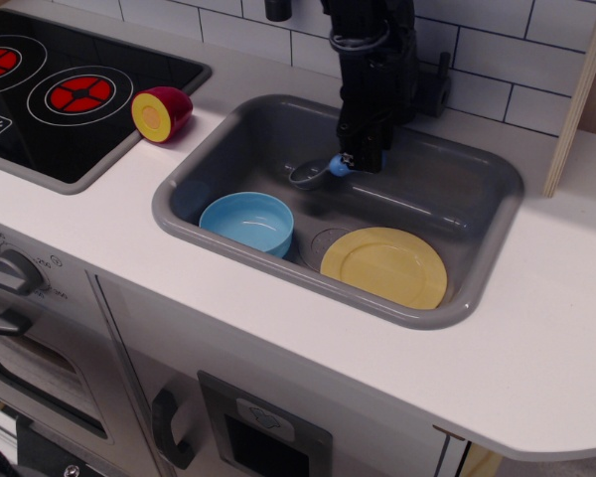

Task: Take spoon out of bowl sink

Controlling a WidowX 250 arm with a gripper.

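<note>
The spoon (318,171) has a blue handle and a dark grey scoop that points left. My black gripper (356,159) is shut on its handle and holds it low inside the grey sink (497,179), near the back middle of the basin. I cannot tell whether the scoop touches the sink floor. The light blue bowl (246,222) stands empty at the sink's front left, apart from the spoon.
A flat yellow plate (383,265) lies at the sink's front right. A red and yellow half fruit (161,112) sits on the counter left of the sink, beside the black stove top (60,89). The black faucet (432,84) stands behind the gripper.
</note>
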